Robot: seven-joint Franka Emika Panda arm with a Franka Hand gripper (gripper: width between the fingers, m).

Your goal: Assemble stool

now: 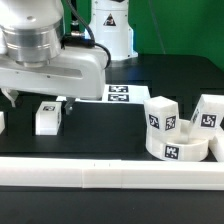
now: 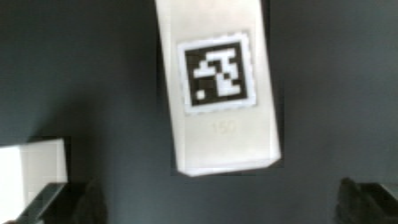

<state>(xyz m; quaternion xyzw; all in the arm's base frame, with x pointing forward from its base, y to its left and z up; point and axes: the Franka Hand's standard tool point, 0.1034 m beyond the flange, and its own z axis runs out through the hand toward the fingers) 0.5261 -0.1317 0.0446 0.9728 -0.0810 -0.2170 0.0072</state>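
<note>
- The tool (image 2: 210,203) is spread wide and has nothing in it. It hangs over one leg block (image 1: 47,117), which lies on the counter (image 1: 105,132) with its tag up.
- In the wrist view the block is not between the two fingers. Only its end is near them. If the tool goes down like this, I think it may catch just the end, and the block could tip or pop out.
- The block also lies a bit crooked to the fingers. A finger could land on top of it and push it away instead of going down beside it.
- A white piece (image 2: 25,165) sits near one finger. I cannot tell what it is. The finger could bump it on the way down.
- The seat (image 1: 180,152) is well apart, toward the exterior view's right. Two more leg blocks (image 1: 160,115) are close up against it. I cannot tell if they stand on it or behind it. A block carried in low could knock them over.
- The counter is black and flat, and it looks smooth. I think a pushed block would slide on it easily.
- The marker board (image 1: 118,95) lies flat behind the block. A long white rail (image 1: 110,178) runs along the front.
- At the back is a green wall (image 1: 180,25) and a white machine (image 1: 110,25).
</note>
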